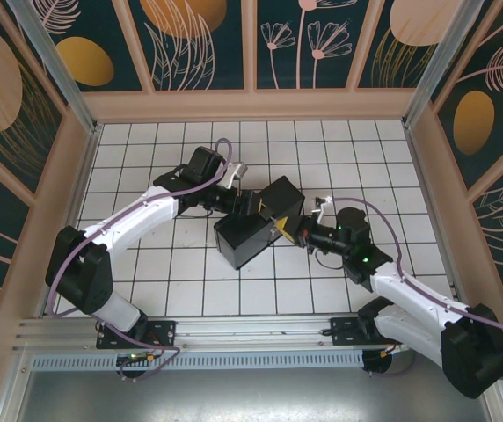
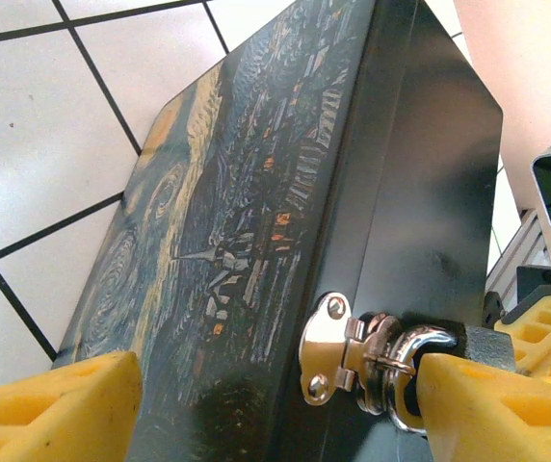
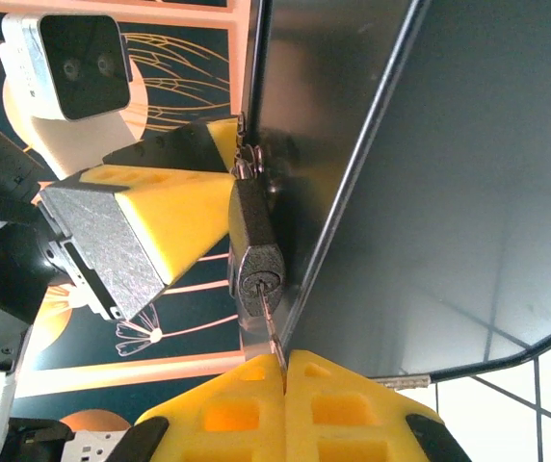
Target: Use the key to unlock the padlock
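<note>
Top view: the left gripper (image 1: 238, 200) and right gripper (image 1: 302, 230) flank one dark metal box with a starry-night lid (image 1: 250, 230).

Left wrist: the jaws are apart, and one finger rests against the one small silvery-grey padlock (image 2: 425, 339) at the box's clasp (image 2: 328, 361).

Right wrist: the jaws are clamped on the one slim brownish-silver metal key (image 3: 274, 332). Its blade lies in line with the padlock, with the tip in the keyhole.

From high above and behind the near edge, looks steeply down over the whole white tiled table (image 1: 146, 290). On the left wrist, sits close above the dark metal box with the blue-and-yellow painted lid (image 2: 256, 221), facing its shiny metal hasp (image 2: 328, 361). On the right wrist, peers from very near along that box's plain side. Share, between both wrist views, the small grey metal padlock (image 3: 254, 252) at the hasp.
</note>
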Controlling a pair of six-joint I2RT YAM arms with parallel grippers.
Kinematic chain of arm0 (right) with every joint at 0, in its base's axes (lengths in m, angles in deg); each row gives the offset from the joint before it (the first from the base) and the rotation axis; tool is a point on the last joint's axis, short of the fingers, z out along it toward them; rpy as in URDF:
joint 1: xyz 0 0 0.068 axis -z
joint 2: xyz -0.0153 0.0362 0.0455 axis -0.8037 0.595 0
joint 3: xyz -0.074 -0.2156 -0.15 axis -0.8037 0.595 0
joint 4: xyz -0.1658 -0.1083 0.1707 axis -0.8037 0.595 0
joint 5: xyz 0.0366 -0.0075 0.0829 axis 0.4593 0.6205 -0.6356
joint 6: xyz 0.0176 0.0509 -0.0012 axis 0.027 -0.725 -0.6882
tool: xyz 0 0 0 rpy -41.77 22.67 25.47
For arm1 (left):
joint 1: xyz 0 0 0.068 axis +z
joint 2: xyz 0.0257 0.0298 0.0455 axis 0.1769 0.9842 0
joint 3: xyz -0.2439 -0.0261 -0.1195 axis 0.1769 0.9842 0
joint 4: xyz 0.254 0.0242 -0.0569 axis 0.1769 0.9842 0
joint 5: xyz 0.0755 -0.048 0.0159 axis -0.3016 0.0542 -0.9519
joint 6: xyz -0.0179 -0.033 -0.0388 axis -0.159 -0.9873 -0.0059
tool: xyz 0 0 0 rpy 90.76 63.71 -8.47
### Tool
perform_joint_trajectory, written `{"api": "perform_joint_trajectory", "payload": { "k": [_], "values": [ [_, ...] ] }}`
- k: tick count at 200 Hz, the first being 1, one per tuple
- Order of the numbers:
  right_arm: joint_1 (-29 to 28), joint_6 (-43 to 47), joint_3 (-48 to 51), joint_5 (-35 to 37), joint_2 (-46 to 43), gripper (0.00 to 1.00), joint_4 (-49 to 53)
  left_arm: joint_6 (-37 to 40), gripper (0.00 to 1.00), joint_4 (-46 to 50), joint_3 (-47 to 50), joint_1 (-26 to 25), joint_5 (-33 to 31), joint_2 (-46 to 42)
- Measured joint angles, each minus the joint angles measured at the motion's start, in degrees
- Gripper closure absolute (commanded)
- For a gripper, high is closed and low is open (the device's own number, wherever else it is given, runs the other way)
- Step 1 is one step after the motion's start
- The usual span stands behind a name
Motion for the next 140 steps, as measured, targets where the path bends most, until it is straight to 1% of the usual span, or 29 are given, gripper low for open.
{"api": "perform_joint_trajectory", "payload": {
  "k": [64, 113, 120, 132, 140],
  "values": [
    [0.07, 1.22, -3.87, -2.08, 4.76, 1.00, 1.75, -0.02, 0.26, -1.57, 1.11, 0.00, 0.87, -0.15],
    [0.07, 2.01, -5.77, -2.73, 6.71, 1.00, 2.73, -0.02, 0.27, -2.01, 1.29, 0.17, 1.05, -0.37],
    [0.07, 2.14, -6.12, -2.78, 7.10, 1.00, 2.86, -0.02, 0.27, -2.21, 1.29, 0.28, 1.03, -0.37],
    [0.07, 2.23, -6.64, -2.89, 7.74, 1.00, 3.06, -0.07, 0.22, -2.34, 1.29, 0.46, 0.83, -0.39],
    [0.11, 2.40, -6.80, -2.91, 8.07, 1.00, 3.10, -0.22, 0.21, -2.32, 1.29, 0.57, 0.37, -0.44]
  ]
}}
